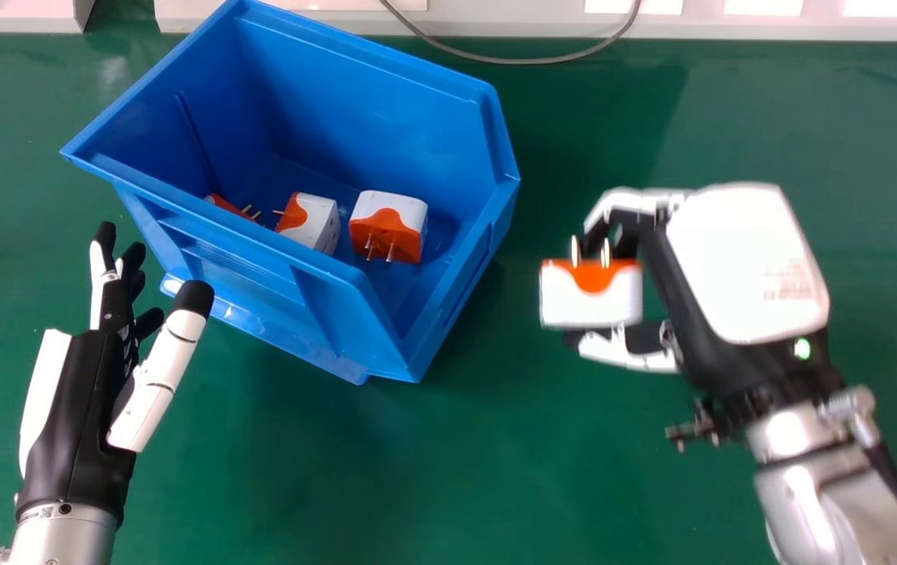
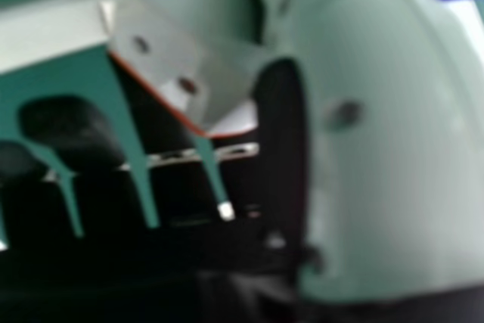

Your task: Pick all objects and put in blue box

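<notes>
In the head view my right hand (image 1: 746,267) is right of the blue box (image 1: 299,271), above the table, its fingers and thumb pinching a white and orange plug adapter (image 1: 591,294) with the prongs toward the far side. The right hand view has the adapter (image 2: 174,73) held against the thumb of my right hand (image 2: 386,134). Inside the box lie a white and orange adapter (image 1: 389,226), another on its side (image 1: 311,220) and a partly hidden orange piece (image 1: 230,205). My left hand (image 1: 87,392) is open at the box's near left, holding nothing.
The green table (image 1: 495,471) extends around the box. A grey cable (image 1: 495,60) curves along the far edge, by a pale ledge (image 1: 526,22). The box's near wall rises between my left hand and the adapters inside.
</notes>
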### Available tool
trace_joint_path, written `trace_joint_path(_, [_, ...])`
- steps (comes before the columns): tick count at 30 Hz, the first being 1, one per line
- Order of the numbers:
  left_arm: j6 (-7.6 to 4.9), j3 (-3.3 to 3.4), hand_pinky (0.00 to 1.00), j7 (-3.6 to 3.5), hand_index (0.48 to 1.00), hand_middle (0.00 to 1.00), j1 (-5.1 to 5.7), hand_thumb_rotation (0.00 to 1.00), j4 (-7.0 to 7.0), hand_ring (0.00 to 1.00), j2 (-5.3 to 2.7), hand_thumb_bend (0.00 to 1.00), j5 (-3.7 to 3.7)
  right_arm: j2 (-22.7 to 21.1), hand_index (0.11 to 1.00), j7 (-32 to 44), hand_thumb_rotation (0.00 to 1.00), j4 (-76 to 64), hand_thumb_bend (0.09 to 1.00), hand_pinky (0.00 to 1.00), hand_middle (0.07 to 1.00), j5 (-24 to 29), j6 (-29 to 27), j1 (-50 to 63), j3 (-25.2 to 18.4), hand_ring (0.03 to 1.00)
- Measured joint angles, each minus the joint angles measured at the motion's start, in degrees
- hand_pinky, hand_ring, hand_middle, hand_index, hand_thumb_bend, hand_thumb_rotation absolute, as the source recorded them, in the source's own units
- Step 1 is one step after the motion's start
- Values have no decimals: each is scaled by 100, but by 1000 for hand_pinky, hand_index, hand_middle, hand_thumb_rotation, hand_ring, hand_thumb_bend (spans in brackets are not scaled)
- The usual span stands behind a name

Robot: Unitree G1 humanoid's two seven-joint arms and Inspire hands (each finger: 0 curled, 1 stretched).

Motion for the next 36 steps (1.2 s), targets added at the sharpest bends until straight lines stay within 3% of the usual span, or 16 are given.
trace_joint_path(10, [10, 8, 938, 2, 1000, 1000, 25, 855, -8, 1000, 1, 683, -3, 310, 469, 82, 145, 817, 491, 36, 131, -4, -269, -1285, 189, 76])
trace_joint_path(15, [17, -4, 941, -25, 1000, 1000, 43, 858, -55, 1000, -6, 698, -12, 589, 472, 147, 147, 1675, 490, 50, 167, -137, -332, -2218, 533, 96])
trace_joint_path(22, [83, -1, 945, -79, 1000, 1000, 132, 859, -180, 1000, -16, 709, -100, 1048, 477, 40, 150, 3243, 489, 46, 153, -428, -447, -3785, 1096, 88])
trace_joint_path(27, [124, 11, 952, -99, 1000, 1000, 215, 854, -280, 1000, -34, 689, -201, 1365, 475, -88, 148, 4607, 493, 27, 130, -504, -504, -4640, 1419, 73])
trace_joint_path(36, [140, -9, 961, -110, 1000, 1000, 253, 856, -356, 1000, -50, 689, -214, 2070, 479, -99, 118, 6537, 511, 19, 105, -363, -450, -5650, 1758, 61])
